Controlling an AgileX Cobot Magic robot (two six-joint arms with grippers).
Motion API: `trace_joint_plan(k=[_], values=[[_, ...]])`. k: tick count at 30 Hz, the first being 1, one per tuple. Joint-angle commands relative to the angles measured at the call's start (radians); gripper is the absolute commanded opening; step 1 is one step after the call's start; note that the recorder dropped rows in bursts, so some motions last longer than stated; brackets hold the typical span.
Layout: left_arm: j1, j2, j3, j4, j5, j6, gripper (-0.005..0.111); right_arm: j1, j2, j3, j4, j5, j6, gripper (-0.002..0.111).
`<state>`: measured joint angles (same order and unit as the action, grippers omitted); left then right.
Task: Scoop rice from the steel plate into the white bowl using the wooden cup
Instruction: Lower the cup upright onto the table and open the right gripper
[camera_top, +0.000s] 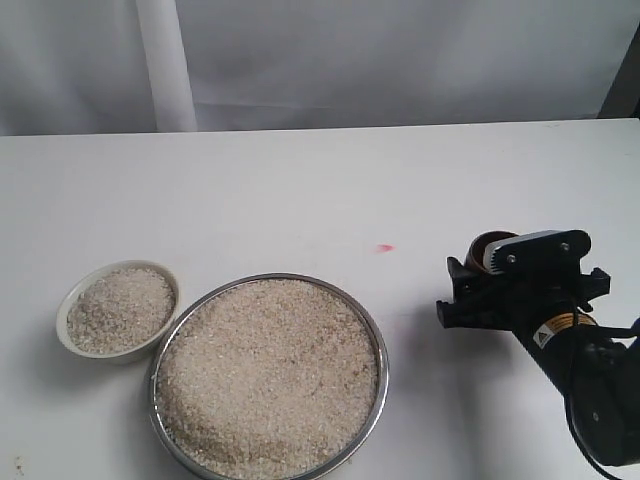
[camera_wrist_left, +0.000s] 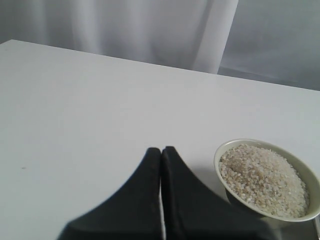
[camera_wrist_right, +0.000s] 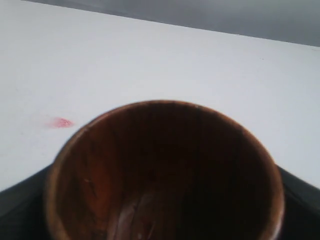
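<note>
A steel plate (camera_top: 300, 278) heaped with rice (camera_top: 268, 375) sits nearest on the white desk (camera_top: 300, 190), its front rim cut off. Just left is the white bowl (camera_top: 100, 353), also full. Farther right, the right pincer (camera_wrist_right: 162, 190) clamps the wooden cup (camera_top: 488, 243), mostly hidden. The left pincer (camera_wrist_left: 161, 149) is pressed together, empty.

Found on black robot arm (camera_top: 600, 400), just behind right gripper (camera_top: 470, 285): small yellow-orange rectangular sticker (camera_top: 553, 330). Bears black warning triangle sign on white patch at one end. Any lettering on sticker too small to read. Otherwise no legible words, brand names or numbers in exterior view or in either wrist view.
</note>
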<state>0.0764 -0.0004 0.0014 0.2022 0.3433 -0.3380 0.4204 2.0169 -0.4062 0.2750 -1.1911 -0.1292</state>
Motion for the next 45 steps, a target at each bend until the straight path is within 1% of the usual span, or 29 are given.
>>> trace_joint_plan(k=[1,8,23,25,28,30,33,35,37,39,42,45], values=[[-0.006,0.000,-0.001,-0.006,-0.006,-0.002,0.000,-0.002,0.000,-0.004,0.002,0.010,0.009,0.000],[-0.006,0.000,-0.001,-0.006,-0.006,-0.002,0.000,-0.002,0.000,-0.004,0.000,0.113,0.009,0.000],[-0.006,0.000,-0.001,-0.006,-0.006,-0.002,0.000,-0.002,0.000,-0.004,0.000,0.121,0.009,0.000],[-0.006,0.000,-0.001,-0.006,-0.006,-0.002,0.000,-0.002,0.000,-0.004,0.000,0.121,0.009,0.002],[-0.006,0.000,-0.001,-0.006,-0.006,-0.002,0.000,-0.002,0.000,-0.004,0.000,0.121,0.009,0.016],[-0.006,0.000,-0.001,-0.006,-0.006,-0.002,0.000,-0.002,0.000,-0.004,0.000,0.121,0.009,0.033],[-0.006,0.000,-0.001,-0.006,-0.006,-0.002,0.000,-0.002,0.000,-0.004,0.002,0.107,0.007,0.063],[-0.006,0.000,-0.001,-0.006,-0.006,-0.002,0.000,-0.002,0.000,-0.004,0.002,0.090,0.006,0.079],[-0.006,0.000,-0.001,-0.006,-0.006,-0.002,0.000,-0.002,0.000,-0.004,0.002,0.067,0.002,0.089],[-0.006,0.000,-0.001,-0.006,-0.006,-0.002,0.000,-0.002,0.000,-0.004,0.002,0.060,-0.001,0.094],[-0.006,0.000,-0.001,-0.006,-0.006,-0.002,0.000,-0.002,0.000,-0.004,0.002,0.051,-0.001,0.097],[-0.006,0.000,-0.001,-0.006,-0.006,-0.002,0.000,-0.002,0.000,-0.004,0.002,0.047,-0.001,0.097]])
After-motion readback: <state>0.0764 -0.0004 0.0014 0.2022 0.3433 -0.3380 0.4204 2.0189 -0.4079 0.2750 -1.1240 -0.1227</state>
